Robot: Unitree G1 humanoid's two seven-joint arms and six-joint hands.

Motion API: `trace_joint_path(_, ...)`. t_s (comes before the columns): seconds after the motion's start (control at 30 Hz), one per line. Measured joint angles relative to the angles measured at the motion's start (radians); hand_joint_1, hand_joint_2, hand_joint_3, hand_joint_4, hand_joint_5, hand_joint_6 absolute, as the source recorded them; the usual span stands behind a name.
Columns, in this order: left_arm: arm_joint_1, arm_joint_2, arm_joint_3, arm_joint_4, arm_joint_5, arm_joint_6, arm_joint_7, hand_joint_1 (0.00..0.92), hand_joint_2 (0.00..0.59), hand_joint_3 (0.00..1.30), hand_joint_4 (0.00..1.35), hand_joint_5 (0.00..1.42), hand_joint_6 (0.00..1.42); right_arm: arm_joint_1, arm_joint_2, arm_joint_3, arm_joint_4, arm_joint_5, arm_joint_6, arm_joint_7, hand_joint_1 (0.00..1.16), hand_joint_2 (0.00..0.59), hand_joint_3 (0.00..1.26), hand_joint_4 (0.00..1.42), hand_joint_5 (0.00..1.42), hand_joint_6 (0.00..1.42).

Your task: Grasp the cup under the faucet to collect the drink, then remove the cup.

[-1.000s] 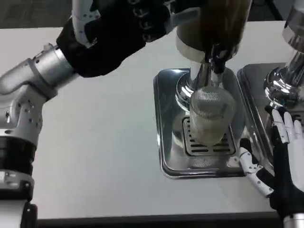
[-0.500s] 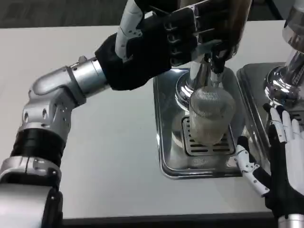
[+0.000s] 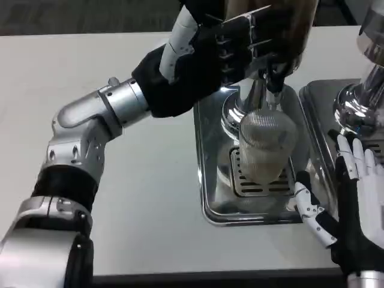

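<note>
- Your white bench [image 3: 138,198] carries two shiny steel drip trays at its right half; the nearer tray [image 3: 210,180] sits centre-right, and the second tray [image 3: 315,102] lies just beside it at the right edge.
- Your left arm [image 3: 90,132] reaches from the lower left diagonally up across the bench, silver forearm bent at the elbow.
- The drink dispenser [image 3: 282,24] stands at the back of the nearer tray, its dark brown body at the top of the frame on a chrome column [image 3: 246,102].
- Your left hand [image 3: 210,57] is up against the dispenser's body near the top, black palm side facing the camera, its fingers [image 3: 240,45] held out nearly straight across the machine; whether they grip or press any part of it cannot be told.
- A second chrome column [image 3: 360,102] rises from the second tray at the far right.
- Your right hand [image 3: 354,210] waits at the lower right, over the seam between the two trays, holding nothing, its white-and-black fingers [image 3: 354,165] spread and pointing away from you, the thumb [image 3: 312,213] reaching out toward the nearer tray.
- The cup [image 3: 266,147], clear and ribbed, stands upright on the slotted grate [image 3: 243,180] of the nearer tray, directly beneath the black faucet [image 3: 275,75]; it looks partly filled with a pale drink.
- Your right thumb lies near the cup's base but apart from it.
</note>
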Motion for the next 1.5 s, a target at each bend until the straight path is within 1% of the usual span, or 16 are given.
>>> trace_joint_path(0.2, -0.013, -0.009, 0.008, 0.053, 0.012, -0.024, 0.011, 0.000, 0.028, 0.10, 0.00, 0.07, 0.02, 0.004, 0.000, 0.000, 0.000, 0.003, -0.003, -0.001, 0.28, 0.445, 0.09, 0.00, 0.00, 0.00)
trace_joint_path(0.4, -0.032, -0.039, 0.001, 0.097, 0.054, -0.049, 0.019, 0.000, 0.025, 0.11, 0.00, 0.08, 0.03, 0.010, 0.001, 0.000, 0.000, 0.005, -0.006, -0.002, 0.28, 0.444, 0.08, 0.00, 0.00, 0.00)
trace_joint_path(0.57, -0.044, -0.046, 0.000, 0.111, 0.089, -0.080, 0.022, 0.000, 0.025, 0.12, 0.01, 0.09, 0.03, 0.032, 0.009, 0.001, -0.001, 0.005, -0.007, -0.005, 0.29, 0.446, 0.08, 0.00, 0.00, 0.00)
trace_joint_path(0.7, -0.047, -0.051, -0.009, 0.114, 0.125, -0.130, 0.038, 0.000, 0.025, 0.12, 0.01, 0.09, 0.04, 0.043, 0.017, 0.002, -0.004, 0.005, -0.007, -0.007, 0.29, 0.450, 0.08, 0.00, 0.00, 0.00)
trace_joint_path(0.77, -0.051, -0.051, -0.027, 0.116, 0.158, -0.183, 0.052, 0.000, 0.025, 0.12, 0.01, 0.09, 0.04, 0.052, 0.022, 0.003, -0.012, 0.005, -0.007, -0.011, 0.29, 0.451, 0.09, 0.00, 0.00, 0.00)
trace_joint_path(1.0, -0.055, -0.045, -0.078, 0.118, 0.230, -0.310, 0.093, 0.000, 0.025, 0.12, 0.02, 0.09, 0.03, 0.067, 0.025, 0.004, -0.019, 0.005, -0.008, -0.019, 0.29, 0.453, 0.09, 0.00, 0.00, 0.00)
trace_joint_path(1.37, -0.055, -0.025, -0.133, 0.125, 0.311, -0.438, 0.165, 0.000, 0.019, 0.12, 0.01, 0.08, 0.02, 0.064, 0.024, 0.004, -0.021, 0.006, -0.009, -0.020, 0.30, 0.454, 0.09, 0.01, 0.00, 0.00)
trace_joint_path(1.5, -0.055, -0.013, -0.166, 0.130, 0.334, -0.491, 0.202, 0.000, 0.026, 0.12, 0.00, 0.06, 0.01, 0.064, 0.022, 0.003, -0.024, 0.006, -0.009, -0.020, 0.30, 0.454, 0.09, 0.01, 0.00, 0.00)
